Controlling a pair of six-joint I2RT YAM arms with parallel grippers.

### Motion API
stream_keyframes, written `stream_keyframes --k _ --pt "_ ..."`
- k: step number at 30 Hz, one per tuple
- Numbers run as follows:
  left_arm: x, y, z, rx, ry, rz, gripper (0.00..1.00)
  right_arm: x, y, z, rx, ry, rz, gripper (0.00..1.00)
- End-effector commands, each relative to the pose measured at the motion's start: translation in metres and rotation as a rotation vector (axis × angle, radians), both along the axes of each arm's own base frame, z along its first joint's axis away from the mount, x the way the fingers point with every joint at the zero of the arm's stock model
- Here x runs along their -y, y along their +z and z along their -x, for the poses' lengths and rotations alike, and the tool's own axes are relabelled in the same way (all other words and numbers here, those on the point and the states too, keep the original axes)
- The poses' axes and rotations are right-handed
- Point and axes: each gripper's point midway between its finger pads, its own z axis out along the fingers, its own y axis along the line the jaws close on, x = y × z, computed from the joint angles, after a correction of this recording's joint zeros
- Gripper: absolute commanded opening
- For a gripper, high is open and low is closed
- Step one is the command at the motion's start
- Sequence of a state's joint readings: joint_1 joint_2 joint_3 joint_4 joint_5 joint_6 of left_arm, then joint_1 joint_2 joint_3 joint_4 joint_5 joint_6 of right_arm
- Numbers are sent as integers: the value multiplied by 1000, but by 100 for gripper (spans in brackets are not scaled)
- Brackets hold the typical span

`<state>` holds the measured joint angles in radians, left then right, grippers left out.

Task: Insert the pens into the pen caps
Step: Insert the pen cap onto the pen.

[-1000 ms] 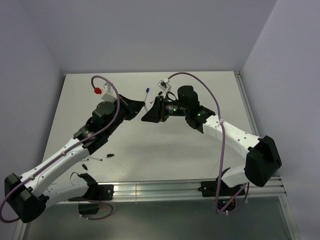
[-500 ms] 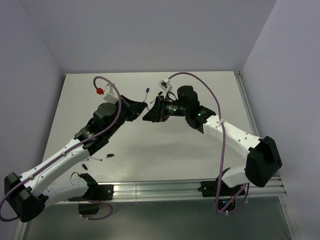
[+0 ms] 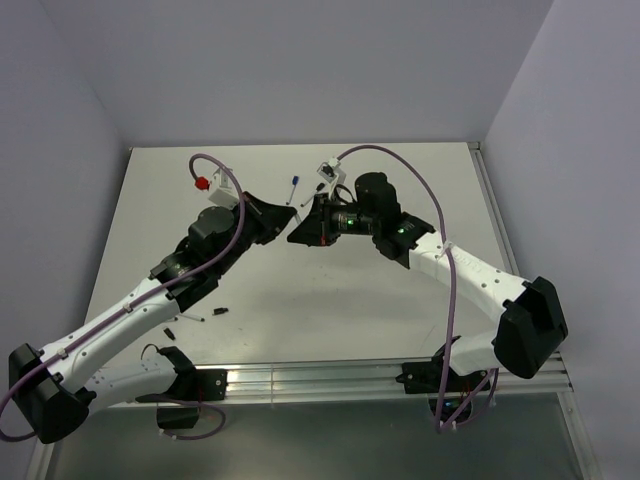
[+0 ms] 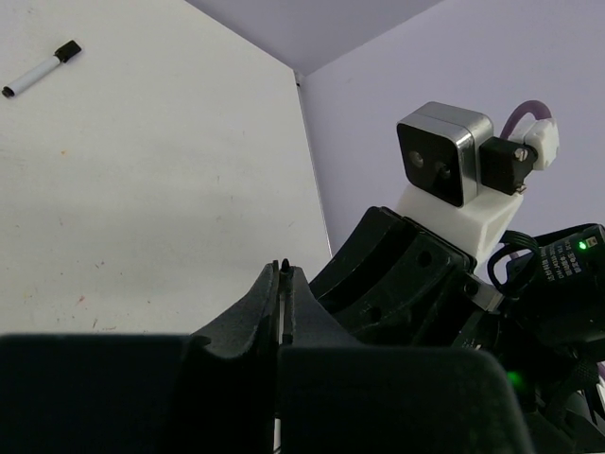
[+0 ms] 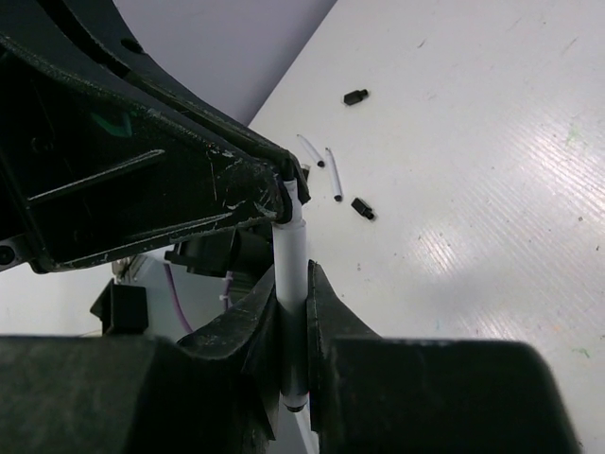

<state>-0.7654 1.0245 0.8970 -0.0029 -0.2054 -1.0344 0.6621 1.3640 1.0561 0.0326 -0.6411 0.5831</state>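
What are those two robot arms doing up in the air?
They meet above the table. The right arm's fingers pinch a white pen, and its end is right at the tips of the left arm's fingers, which are squeezed shut. No cap sits between them. Whether they are passing the pen from one arm to the other or doing something else with it is hard to tell. More pens and caps lie loose on the table.

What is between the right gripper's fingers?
A white pen sits between the fingers of the right gripper. Its upper end meets the left gripper, whose fingers hold no cap.
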Motion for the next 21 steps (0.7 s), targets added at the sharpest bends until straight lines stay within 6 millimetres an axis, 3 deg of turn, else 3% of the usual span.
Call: stream_keyframes --k 1,3,7,10,14,15,18,21 --pt "-5 26 2 63 17 41 6 6 28 -6 82 -46 -8 0" --pt "-8 28 2 62 29 34 13 9 27 -6 80 -56 6 0" --pt "-21 28 2 45 87 16 42 14 25 -1 83 -62 9 0" --pt "-36 27 3 22 143 1 59 17 19 2 75 -65 21 0" --pt "-71 15 10 -70 275 -34 61 24 10 11 66 -69 26 0" --pt "-84 -8 17 -144 309 -109 60 25 8 13 67 -69 31 0" --pt "-111 -29 25 -245 429 -130 56 33 3 21 70 -68 39 0" --pt "-144 -69 46 -404 566 -175 50 37 -2 32 73 -40 39 0"
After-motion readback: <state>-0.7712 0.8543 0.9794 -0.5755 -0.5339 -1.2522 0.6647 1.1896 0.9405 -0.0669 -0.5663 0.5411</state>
